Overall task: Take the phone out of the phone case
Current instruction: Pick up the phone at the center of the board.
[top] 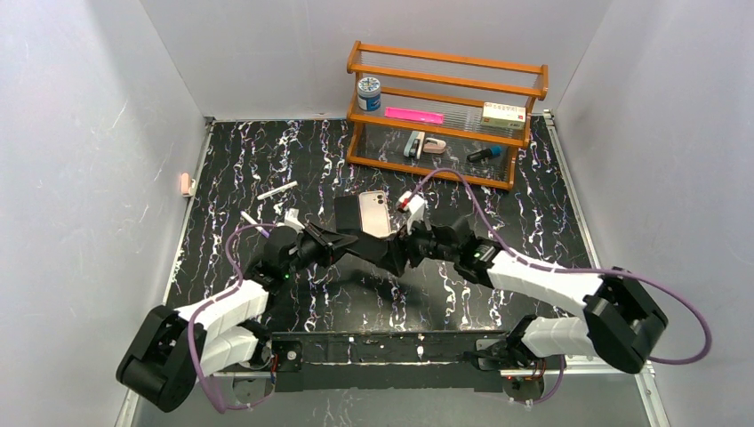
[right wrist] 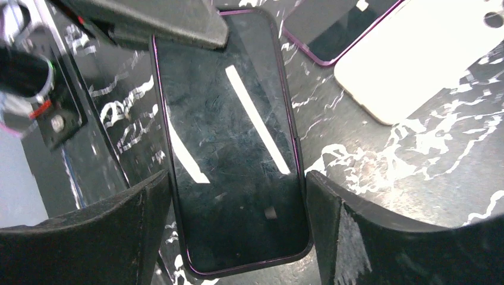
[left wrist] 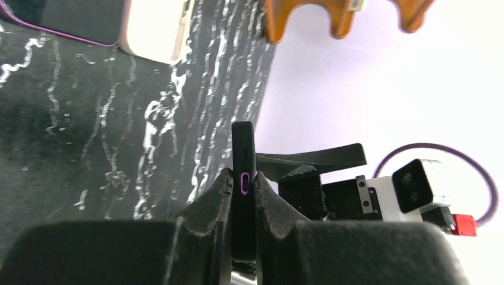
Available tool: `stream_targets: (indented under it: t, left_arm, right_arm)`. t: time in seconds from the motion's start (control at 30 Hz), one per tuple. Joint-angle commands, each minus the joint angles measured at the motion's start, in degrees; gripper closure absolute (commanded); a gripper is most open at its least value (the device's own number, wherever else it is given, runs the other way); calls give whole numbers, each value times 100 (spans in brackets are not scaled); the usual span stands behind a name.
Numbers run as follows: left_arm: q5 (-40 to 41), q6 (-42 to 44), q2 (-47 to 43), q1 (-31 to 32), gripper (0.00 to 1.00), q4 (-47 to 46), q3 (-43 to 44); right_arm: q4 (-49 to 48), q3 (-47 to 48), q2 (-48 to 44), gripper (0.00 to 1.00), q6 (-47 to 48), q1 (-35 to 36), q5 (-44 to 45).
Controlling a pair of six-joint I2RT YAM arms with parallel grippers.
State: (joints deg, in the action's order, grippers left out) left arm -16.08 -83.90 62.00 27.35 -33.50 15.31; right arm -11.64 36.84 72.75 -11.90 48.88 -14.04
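Observation:
A phone in a black case with a purple rim (top: 378, 248) is held above the table between both grippers. My left gripper (top: 342, 242) is shut on one end of it; the left wrist view shows the fingers (left wrist: 217, 196) pinching the case's thin edge (left wrist: 243, 148). My right gripper (top: 405, 252) grips the other end. In the right wrist view its fingers (right wrist: 148, 208) press the two long sides of the cased phone (right wrist: 232, 130), dark screen facing the camera. My left gripper's finger covers the phone's far end there.
A second dark-screened device (top: 348, 213) and a cream phone-shaped piece (top: 375, 213) lie on the marbled black table behind the grippers. A wooden shelf (top: 445, 111) with small items stands at the back. A white pen (top: 276, 189) lies at the left.

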Motion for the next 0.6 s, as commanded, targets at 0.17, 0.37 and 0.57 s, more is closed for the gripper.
stream_targets:
  t: [0.17, 0.37, 0.57]
  left_arm:
    - [1458, -513, -827, 16, 100, -819, -204]
    - [1875, -817, -797, 16, 100, -1264, -248]
    - [2027, -1002, -768, 22, 100, -1509, -123]
  right_arm:
    - [-1434, -647, -1393, 3, -2021, -62, 2038]
    - [-2228, -1312, -1711, 3, -3527, -63, 2613]
    - [-3394, -1592, -1200, 10, -4637, -63, 2569]
